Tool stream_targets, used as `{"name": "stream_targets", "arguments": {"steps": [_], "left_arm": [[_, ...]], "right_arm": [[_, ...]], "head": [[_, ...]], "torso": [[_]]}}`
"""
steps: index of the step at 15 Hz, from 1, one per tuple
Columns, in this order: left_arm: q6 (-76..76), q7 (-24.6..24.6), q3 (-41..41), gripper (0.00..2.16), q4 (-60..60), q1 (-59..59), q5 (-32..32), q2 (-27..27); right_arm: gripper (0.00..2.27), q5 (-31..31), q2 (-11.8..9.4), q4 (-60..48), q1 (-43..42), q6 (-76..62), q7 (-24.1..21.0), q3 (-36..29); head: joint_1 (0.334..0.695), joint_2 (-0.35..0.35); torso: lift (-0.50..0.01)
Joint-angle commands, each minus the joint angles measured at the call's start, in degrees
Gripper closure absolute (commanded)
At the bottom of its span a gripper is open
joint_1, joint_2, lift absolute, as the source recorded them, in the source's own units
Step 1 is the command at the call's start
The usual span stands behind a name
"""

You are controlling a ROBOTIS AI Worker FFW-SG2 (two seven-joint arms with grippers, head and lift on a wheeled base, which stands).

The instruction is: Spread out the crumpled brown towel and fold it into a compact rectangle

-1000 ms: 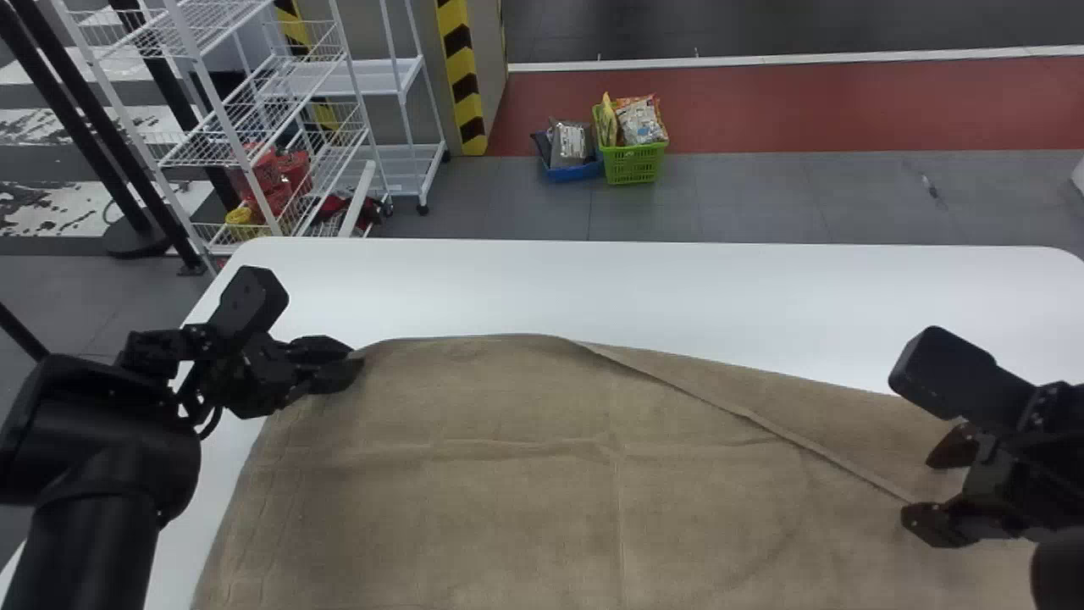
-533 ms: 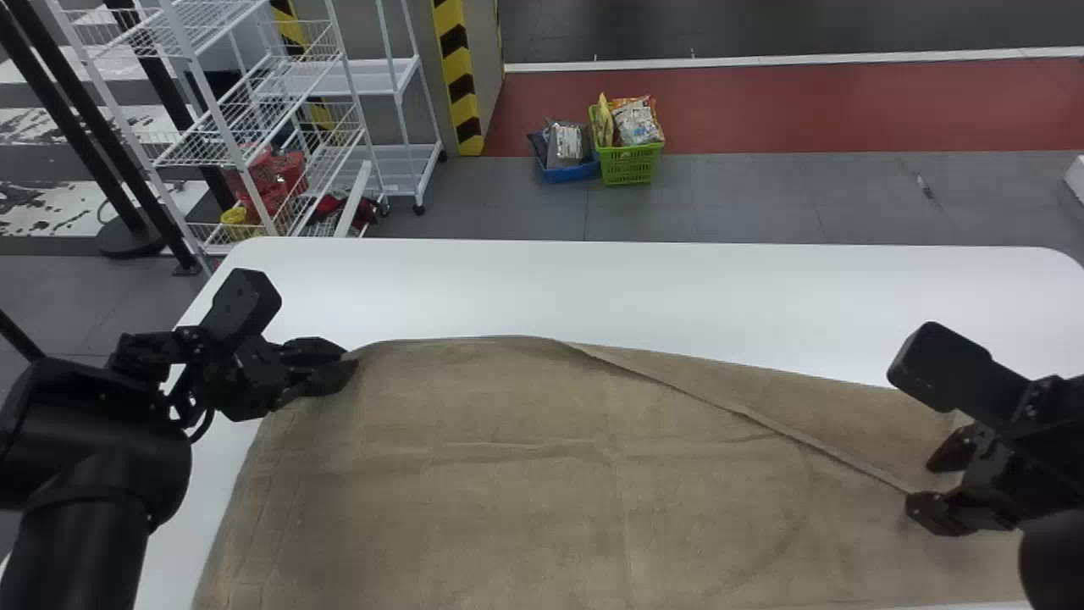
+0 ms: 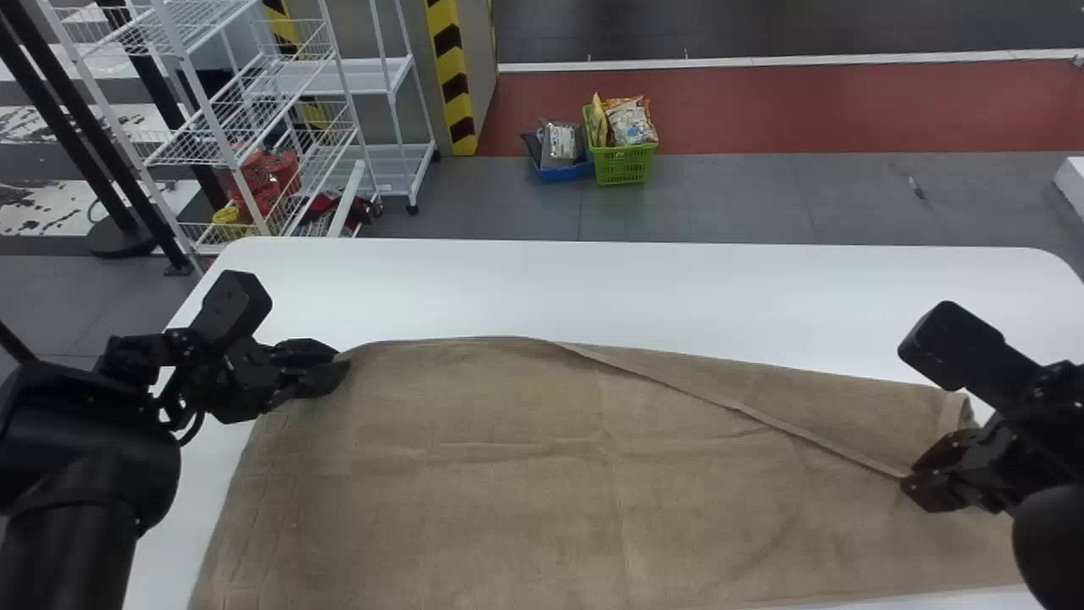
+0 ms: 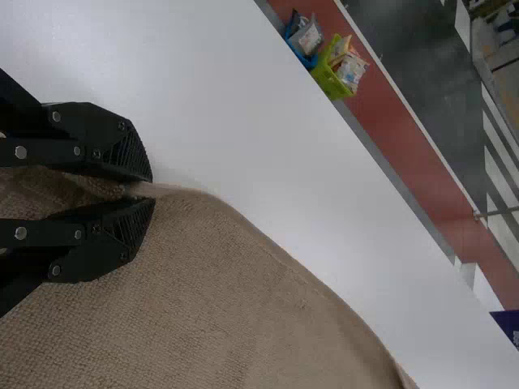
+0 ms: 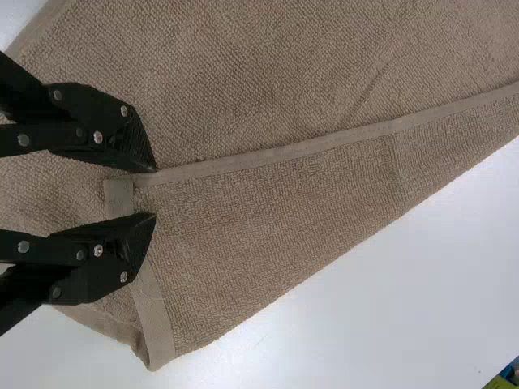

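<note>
The brown towel (image 3: 508, 517) lies spread over the table, its far right part turned over into a flap with a diagonal hem. At the towel's far left corner, my left gripper (image 3: 337, 363) is shut on the fabric; in the left wrist view the left gripper (image 4: 151, 190) pinches the edge of the towel (image 4: 219, 300). My right gripper (image 3: 918, 473) is at the flap's right end. In the right wrist view the right gripper (image 5: 154, 193) stands slightly open, its two fingers on either side of the flap's hemmed corner on the towel (image 5: 276, 219).
The white table (image 3: 644, 288) reaches past the towel on the far side, and a strip of it shows at the near right. On the floor beyond stand a green basket (image 3: 622, 165), a blue basket (image 3: 563, 173) and white wire shelves (image 3: 246, 127) at the left.
The right gripper has shifted slightly toward the table's far side, and its fingers have come closer together. The left gripper has stayed still with the towel's corner.
</note>
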Motion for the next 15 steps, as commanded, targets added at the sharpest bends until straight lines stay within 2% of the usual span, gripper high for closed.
{"name": "stream_targets", "arguments": {"steps": [1,2,3,6,9,15], "left_arm": [[0.0,-0.1,0.0,0.92,0.0,0.0,-0.1,0.0],[-0.2,-0.1,0.0,0.92,0.0,0.0,-0.1,0.0],[-0.4,-0.1,0.0,0.92,0.0,0.0,0.0,0.1],[-1.9,-0.2,0.1,0.92,0.1,0.3,0.3,0.2],[-2.8,-0.6,1.3,0.92,-0.3,1.0,1.4,0.1],[-4.2,-3.0,4.7,0.92,-8.0,6.4,6.0,0.3]], "right_arm": [[1.04,-1.3,0.3,-0.3,-0.1,0.0,0.2,-0.9],[1.17,-1.3,0.3,-0.5,-0.1,-0.2,0.2,-0.9],[1.20,-1.2,0.2,-0.5,0.0,-0.5,0.2,-0.8],[1.21,-1.3,0.3,-0.6,0.1,-1.0,0.2,-1.1],[1.22,-3.8,0.3,-3.1,0.1,-0.9,0.2,-4.4],[1.21,-6.6,-2.8,-11.0,4.0,-1.9,0.2,-9.9]], "head": [[0.695,0.115],[0.695,0.117],[0.695,0.117],[0.695,0.117],[0.695,0.114],[0.695,0.098]], "torso": [[-0.127],[-0.127],[-0.127],[-0.127],[-0.127],[-0.127]]}}
